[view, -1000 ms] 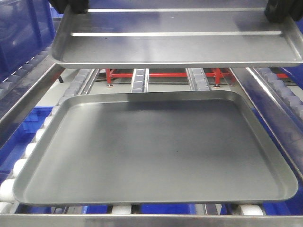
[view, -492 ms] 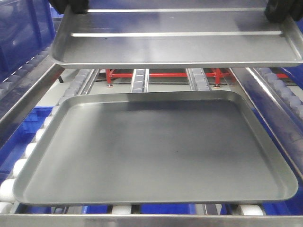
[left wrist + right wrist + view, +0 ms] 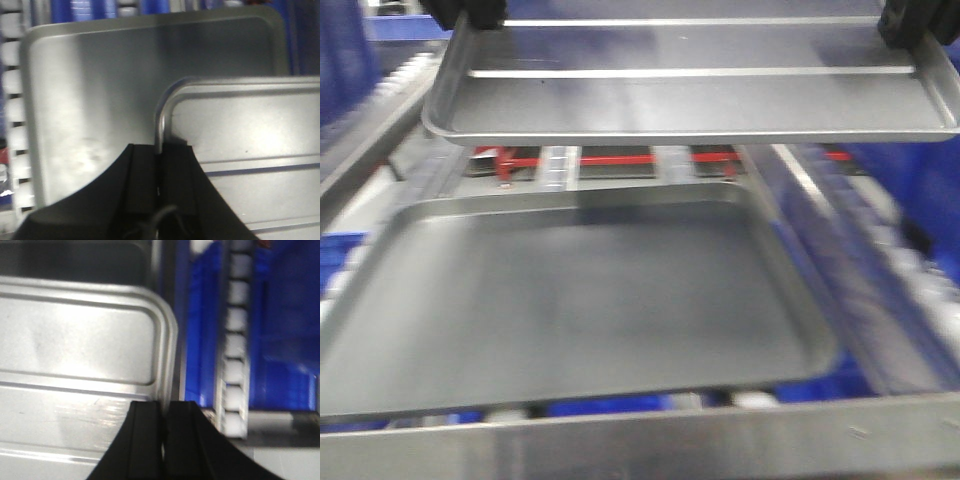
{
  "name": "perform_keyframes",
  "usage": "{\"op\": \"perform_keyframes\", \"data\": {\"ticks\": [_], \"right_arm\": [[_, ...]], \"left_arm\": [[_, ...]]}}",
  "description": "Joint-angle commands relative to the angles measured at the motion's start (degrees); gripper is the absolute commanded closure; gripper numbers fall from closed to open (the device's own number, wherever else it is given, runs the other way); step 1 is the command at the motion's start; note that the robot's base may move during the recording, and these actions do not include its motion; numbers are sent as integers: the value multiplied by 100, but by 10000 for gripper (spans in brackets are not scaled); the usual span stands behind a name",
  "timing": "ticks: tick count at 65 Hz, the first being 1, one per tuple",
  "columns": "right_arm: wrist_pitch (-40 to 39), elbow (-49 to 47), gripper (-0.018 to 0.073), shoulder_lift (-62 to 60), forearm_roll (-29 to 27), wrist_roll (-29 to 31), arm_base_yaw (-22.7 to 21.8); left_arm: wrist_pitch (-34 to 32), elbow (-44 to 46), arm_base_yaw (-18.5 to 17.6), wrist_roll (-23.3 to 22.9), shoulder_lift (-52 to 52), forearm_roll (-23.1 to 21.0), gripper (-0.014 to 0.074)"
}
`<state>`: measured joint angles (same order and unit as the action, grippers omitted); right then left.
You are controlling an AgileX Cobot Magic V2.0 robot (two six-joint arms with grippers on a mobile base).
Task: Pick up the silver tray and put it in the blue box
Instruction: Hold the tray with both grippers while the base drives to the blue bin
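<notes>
Both ends of the silver tray (image 3: 690,100) were pinched at the rim, one by our left gripper (image 3: 160,167), one by our right gripper (image 3: 164,415), so we held it level, clear above the grey tray (image 3: 570,300).

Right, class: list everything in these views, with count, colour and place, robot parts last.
silver tray: one, shiny silver, held above the conveyor
dark-grey tray: one, dull grey, flat on the rollers below it
rollers: many, white, along the conveyor
red frame: one, red, beyond the dark-grey tray
blue bins: count unclear, blue, beside the conveyor
metal rail: one, silver, near edge
left gripper: one, black, shut on the silver tray's left rim
right gripper: one, black, shut on its right rim
</notes>
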<state>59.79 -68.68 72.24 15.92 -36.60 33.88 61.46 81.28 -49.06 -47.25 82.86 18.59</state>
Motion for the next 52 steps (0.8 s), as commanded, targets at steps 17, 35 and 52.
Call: {"op": "perform_keyframes", "data": {"ticks": [17,35,52], "right_arm": [[-1,-195,500,-156,425,59,-43],[-1,-195,500,-156,425,59,-43],[-1,-195,500,-156,425,59,-43]], "left_arm": [[49,204,-14,33,-199,311,693],[49,204,-14,33,-199,311,693],[49,204,-14,33,-199,311,693]]}}
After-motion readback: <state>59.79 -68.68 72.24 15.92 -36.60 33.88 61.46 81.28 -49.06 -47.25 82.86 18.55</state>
